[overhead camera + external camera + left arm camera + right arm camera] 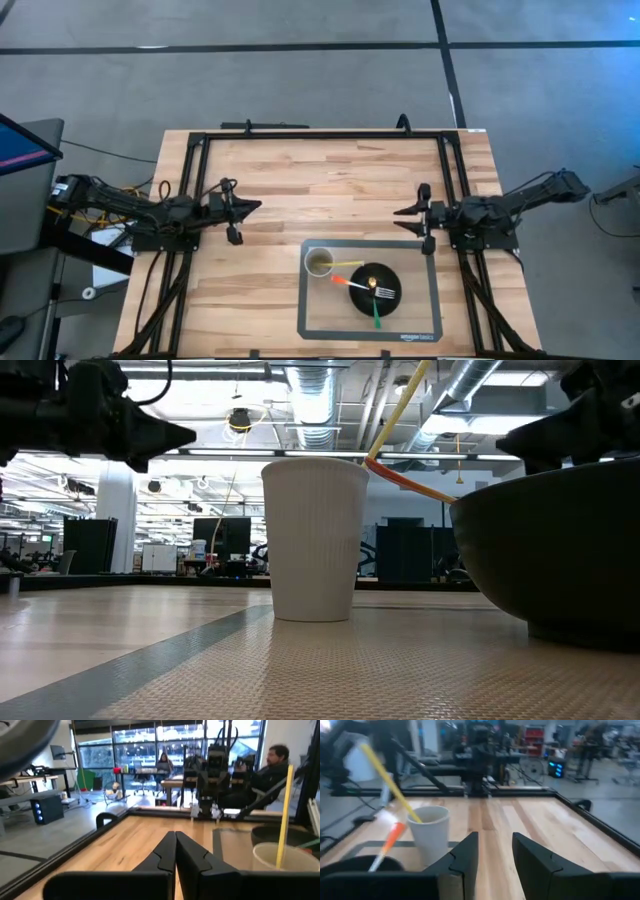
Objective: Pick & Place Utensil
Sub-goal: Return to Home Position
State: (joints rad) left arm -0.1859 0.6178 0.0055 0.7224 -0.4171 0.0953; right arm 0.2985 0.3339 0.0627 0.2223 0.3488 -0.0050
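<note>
A white paper cup [319, 262] stands on a grey mat [410, 330] with a yellow-handled utensil [347, 264] leaning in it. Next to it a black bowl [385, 275] holds an orange-handled utensil [343, 282] and a green-handled one [377, 316]. In the low view the cup [315, 540] and bowl [560, 550] are close up, and the yellow handle [400, 405] slants up. My left gripper [250, 207] hovers shut over the table's left half [175, 851]. My right gripper [400, 212] hovers open past the mat's far right corner [495, 851].
A black metal frame [320, 135] runs along the table's far edge and both sides. Bare wood lies between the two grippers and left of the mat. People sit at desks in the room beyond the table [270, 765].
</note>
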